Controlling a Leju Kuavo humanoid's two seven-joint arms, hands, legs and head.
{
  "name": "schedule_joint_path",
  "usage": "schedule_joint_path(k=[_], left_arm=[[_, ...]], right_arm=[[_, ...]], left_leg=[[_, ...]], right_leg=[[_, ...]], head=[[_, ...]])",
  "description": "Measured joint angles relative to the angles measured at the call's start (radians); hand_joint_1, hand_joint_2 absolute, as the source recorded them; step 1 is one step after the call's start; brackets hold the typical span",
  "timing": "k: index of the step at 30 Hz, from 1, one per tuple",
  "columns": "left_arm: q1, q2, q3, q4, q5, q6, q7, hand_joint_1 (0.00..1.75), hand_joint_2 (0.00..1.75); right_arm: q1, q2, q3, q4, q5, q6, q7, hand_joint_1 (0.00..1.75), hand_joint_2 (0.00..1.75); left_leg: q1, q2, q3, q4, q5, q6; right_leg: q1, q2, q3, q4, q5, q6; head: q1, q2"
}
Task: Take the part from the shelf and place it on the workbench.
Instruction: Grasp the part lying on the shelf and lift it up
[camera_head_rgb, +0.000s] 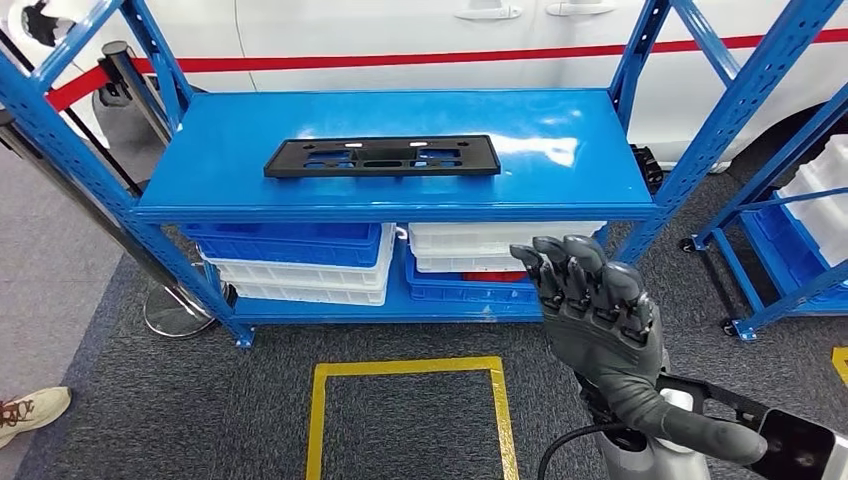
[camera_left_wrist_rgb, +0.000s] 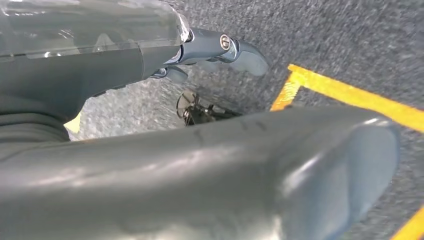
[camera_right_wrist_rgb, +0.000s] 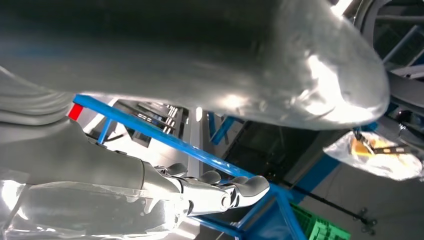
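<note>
Right hand (camera_head_rgb: 598, 310) raised before the shelf (camera_head_rgb: 400, 190), fingers (camera_head_rgb: 570, 265) extended together, holding nothing.

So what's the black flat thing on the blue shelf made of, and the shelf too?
The black part looks like matte molded plastic: dull, thin, with cut-out holes. The blue shelf looks like painted metal, glossy, because the lights glare off its top and its posts have rows of holes. I can't be sure from looks alone.
</note>
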Motion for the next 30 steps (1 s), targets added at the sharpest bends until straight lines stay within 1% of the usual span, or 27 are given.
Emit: schedule_joint_path(k=[1,2,3,4,6,7,8,9,11,12,13,14,15,16,17,18,19,21,22,23,24,25,26,27,28,29,30], left_arm=[[-0.001,0.0,0.0,0.001,0.012,-0.001,-0.002,0.0,0.0],[-0.002,-0.001,0.0,0.002,0.02,-0.002,-0.003,0.0,0.0],[-0.003,-0.001,0.0,0.004,0.026,-0.004,-0.004,0.0,0.0],[-0.003,-0.002,0.0,0.005,0.031,-0.006,-0.003,0.0,0.0],[-0.003,-0.002,0.0,0.005,0.037,-0.008,-0.005,0.0,0.0],[-0.004,-0.002,0.0,0.005,0.039,-0.008,-0.006,0.0,0.0],[-0.004,-0.002,0.0,0.005,0.041,-0.008,-0.008,0.0,0.0],[-0.005,-0.002,0.0,0.005,0.044,-0.007,-0.009,0.0,0.0],[-0.006,-0.002,0.001,0.005,0.047,-0.004,-0.01,0.0,0.0],[-0.006,-0.002,0.001,0.005,0.048,-0.004,-0.01,0.0,0.0],[-0.006,-0.003,0.001,0.005,0.048,-0.004,-0.011,0.0,0.0],[-0.006,-0.004,0.001,0.005,0.048,-0.004,-0.011,0.0,0.0],[-0.006,-0.006,0.002,0.005,0.047,-0.004,-0.011,0.0,0.0],[-0.006,-0.007,0.002,0.006,0.045,-0.005,-0.012,0.0,0.0],[-0.006,-0.009,0.002,0.006,0.043,-0.006,-0.012,0.0,0.0],[-0.006,-0.011,0.002,0.006,0.04,-0.006,-0.013,0.0,0.0],[-0.006,-0.012,0.002,0.006,0.037,-0.007,-0.014,0.0,0.0],[-0.007,-0.012,0.002,0.006,0.035,-0.008,-0.015,0.0,0.0],[-0.007,-0.012,0.002,0.006,0.035,-0.008,-0.015,0.0,0.0],[-0.007,-0.012,0.002,0.006,0.035,-0.009,-0.015,0.0,0.0],[-0.007,-0.012,0.002,0.006,0.035,-0.009,-0.015,0.0,0.0],[-0.007,-0.012,0.002,0.006,0.036,-0.009,-0.016,0.0,0.0],[-0.007,-0.012,0.002,0.006,0.036,-0.009,-0.016,0.0,0.0],[-0.006,-0.012,0.002,0.006,0.037,-0.009,-0.015,0.0,0.0],[-0.006,-0.012,0.002,0.006,0.037,-0.01,-0.015,0.0,0.0],[-0.006,-0.012,0.003,0.006,0.038,-0.011,-0.016,0.0,0.0],[-0.006,-0.012,0.003,0.006,0.039,-0.012,-0.016,0.0,0.0]], right_arm=[[-0.001,-0.003,0.003,-0.002,0.001,-0.002,0.0,0.0,0.0],[-0.002,-0.005,0.005,-0.003,0.001,-0.005,0.0,0.0,0.0],[-0.003,-0.008,0.008,-0.004,0.002,-0.008,0.0,0.0,0.0],[-0.005,-0.012,0.011,-0.004,0.001,-0.01,0.0,0.0,0.0],[-0.007,-0.02,0.015,-0.002,0.0,-0.014,0.0,0.0,0.0],[-0.008,-0.024,0.016,0.0,-0.001,-0.015,0.0,0.0,0.0],[-0.01,-0.029,0.018,0.002,-0.002,-0.016,0.0,0.0,0.0],[-0.011,-0.033,0.02,0.006,-0.002,-0.016,0.0,0.0,0.0],[-0.014,-0.042,0.027,0.018,-0.002,-0.016,0.0,0.0,0.0],[-0.014,-0.046,0.031,0.025,-0.002,-0.016,0.002,0.0,0.0],[-0.016,-0.051,0.035,0.033,-0.002,-0.016,0.005,0.0,0.0],[-0.02,-0.055,0.039,0.04,-0.003,-0.017,0.011,0.0,0.0],[-0.026,-0.059,0.044,0.048,-0.005,-0.019,0.021,0.0,0.0],[-0.035,-0.063,0.048,0.055,-0.008,-0.022,0.031,0.0,0.0],[-0.044,-0.068,0.053,0.064,-0.012,-0.026,0.043,0.0,0.0],[-0.052,-0.072,0.058,0.072,-0.016,-0.032,0.052,0.0,0.0],[-0.057,-0.076,0.063,0.081,-0.019,-0.037,0.058,0.0,0.0],[-0.059,-0.082,0.073,0.095,-0.017,-0.048,0.062,0.0,0.0],[-0.059,-0.084,0.079,0.101,-0.013,-0.053,0.063,0.0,0.0],[-0.059,-0.085,0.085,0.104,-0.01,-0.058,0.063,0.0,0.0],[-0.059,-0.085,0.092,0.107,-0.006,-0.064,0.064,0.0,0.0],[-0.059,-0.085,0.099,0.11,-0.003,-0.069,0.066,0.0,0.0],[-0.059,-0.085,0.105,0.114,-0.001,-0.073,0.07,0.0,0.0],[-0.058,-0.085,0.11,0.118,0.001,-0.076,0.073,0.0,0.0],[-0.058,-0.085,0.114,0.121,0.001,-0.077,0.076,0.0,0.0],[-0.058,-0.085,0.117,0.125,0.002,-0.078,0.077,0.0,0.0],[-0.057,-0.085,0.119,0.127,0.002,-0.079,0.078,0.0,0.0]], left_leg=[[0.003,-0.002,0.028,-0.064,0.03,-0.004],[0.004,-0.006,0.05,-0.117,0.049,-0.004],[0.004,-0.008,0.063,-0.15,0.057,0.0],[0.002,-0.011,0.066,-0.16,0.054,0.007],[-0.001,-0.011,0.064,-0.164,0.06,0.026],[-0.002,-0.011,0.064,-0.167,0.063,0.034],[-0.003,-0.01,0.064,-0.17,0.066,0.042],[-0.003,-0.009,0.064,-0.172,0.069,0.049],[-0.008,-0.006,0.062,-0.172,0.069,0.057],[-0.011,-0.005,0.061,-0.172,0.069,0.059],[-0.014,-0.005,0.061,-0.172,0.069,0.06],[-0.017,-0.004,0.062,-0.172,0.069,0.061],[-0.02,-0.004,0.063,-0.172,0.068,0.061],[-0.021,-0.004,0.064,-0.172,0.068,0.061],[-0.025,-0.004,0.064,-0.171,0.067,0.06],[-0.027,-0.004,0.064,-0.171,0.067,0.057],[-0.027,-0.003,0.063,-0.17,0.067,0.054],[-0.027,-0.002,0.063,-0.173,0.067,0.043],[-0.027,-0.002,0.062,-0.169,0.062,0.038],[-0.026,-0.003,0.057,-0.153,0.05,0.032],[-0.025,-0.004,0.041,-0.117,0.028,0.027],[-0.022,-0.005,0.017,-0.064,0.0,0.023],[-0.019,-0.005,-0.015,0.001,-0.029,0.019],[-0.016,-0.005,-0.044,0.058,-0.048,0.015],[-0.013,-0.005,-0.062,0.09,-0.051,0.012],[-0.01,-0.005,-0.064,0.088,-0.036,0.009],[-0.008,-0.005,-0.045,0.045,-0.004,0.008]], right_leg=[[-0.002,0.003,0.0,0.004,-0.003,0.006],[-0.002,0.006,-0.002,0.01,-0.006,0.013],[-0.002,0.008,-0.005,0.014,-0.007,0.021],[-0.001,0.009,-0.007,0.015,-0.007,0.028],[-0.003,0.008,-0.008,0.012,-0.004,0.041],[-0.005,0.004,-0.01,0.018,-0.01,0.046],[-0.007,-0.001,-0.019,0.039,-0.025,0.049],[-0.007,-0.005,-0.038,0.081,-0.051,0.051],[-0.004,-0.01,-0.097,0.205,-0.11,0.05],[-0.003,-0.01,-0.122,0.257,-0.126,0.049],[-0.002,-0.01,-0.132,0.278,-0.124,0.047],[0.0,-0.01,-0.125,0.263,-0.105,0.043],[0.003,-0.011,-0.101,0.214,-0.074,0.036],[0.007,-0.012,-0.068,0.148,-0.044,0.027],[0.012,-0.014,-0.038,0.086,-0.023,0.019],[0.016,-0.016,-0.017,0.042,-0.011,0.014],[0.019,-0.018,-0.008,0.02,-0.01,0.011],[0.02,-0.016,-0.005,0.011,-0.009,0.008],[0.017,-0.016,-0.002,0.004,-0.006,0.005],[0.014,-0.015,0.002,-0.002,-0.004,0.001],[0.01,-0.016,0.006,-0.008,-0.002,-0.003],[0.01,-0.016,0.008,-0.01,-0.002,-0.006],[0.01,-0.016,0.009,-0.01,-0.003,-0.008],[0.01,-0.016,0.009,-0.01,-0.004,-0.009],[0.009,-0.015,0.01,-0.009,-0.006,-0.009],[0.008,-0.014,0.012,-0.008,-0.008,-0.008],[0.007,-0.013,0.014,-0.007,-0.011,-0.006]], head=[[0.0,0.0],[0.0,0.0],[0.001,0.0],[0.001,0.0],[0.002,0.0],[0.002,0.0],[0.002,0.0],[0.002,0.0],[0.002,0.0],[0.002,0.0],[0.002,0.0],[0.002,0.0],[0.002,0.0],[0.002,0.0],[0.002,0.0],[0.002,0.0],[0.002,0.0],[0.001,0.0],[0.001,0.0],[0.0,0.0],[-0.001,0.0],[-0.001,0.0],[-0.002,0.0],[-0.002,0.0],[-0.002,0.0],[-0.002,0.0],[-0.002,0.0]])
